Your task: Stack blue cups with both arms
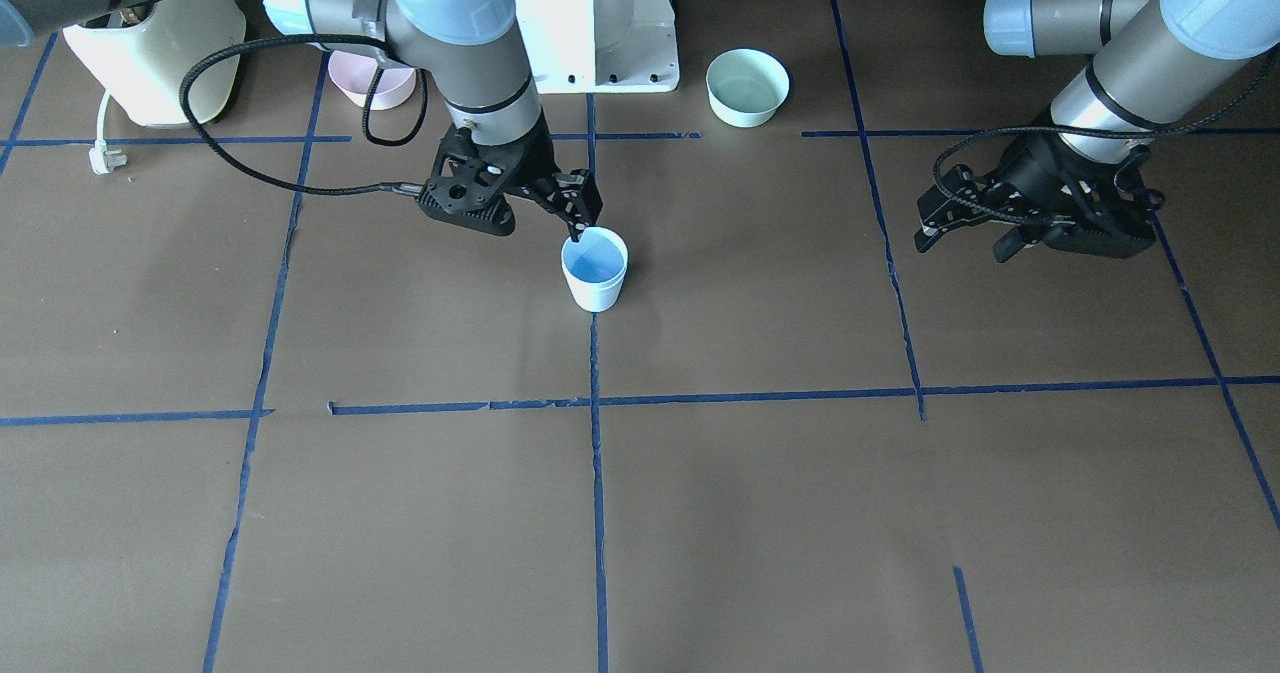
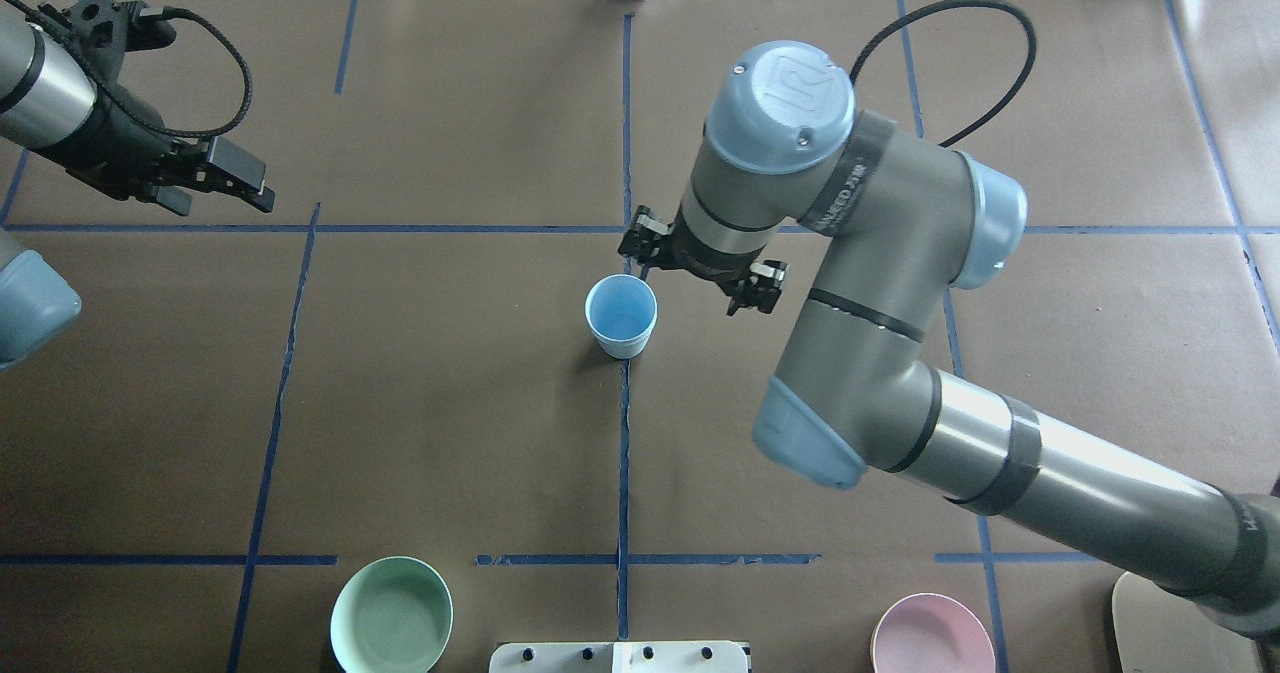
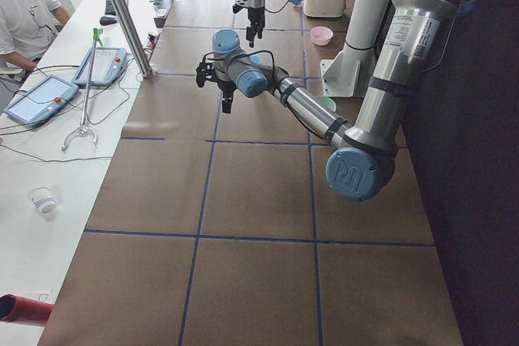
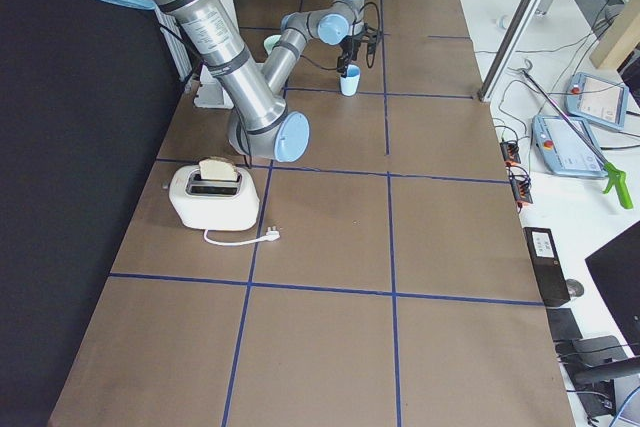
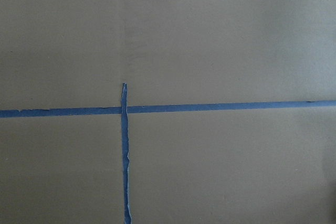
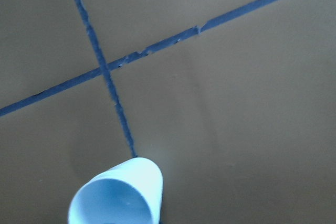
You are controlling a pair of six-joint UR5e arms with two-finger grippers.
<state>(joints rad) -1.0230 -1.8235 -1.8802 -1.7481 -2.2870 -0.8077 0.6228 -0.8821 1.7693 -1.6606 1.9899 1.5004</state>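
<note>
one blue cup (image 1: 594,269) stands upright at frame centre; no second shows, so stacking is unconfirmed. my right gripper (image 1: 544,228) is spread beside its rim; my left gripper (image 1: 963,246) is spread and empty at far right.

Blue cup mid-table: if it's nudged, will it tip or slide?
The blue cup looks thin, plastic and empty, so probably very light. It stands upright on its narrower base, so a push near the rim would likely tip it rather than slide it.

Seen from overhead, the cup (image 2: 620,315) stands at the centre, one bowl (image 2: 391,615) at its seven o'clock, a second bowl (image 2: 932,635) at five.
</note>
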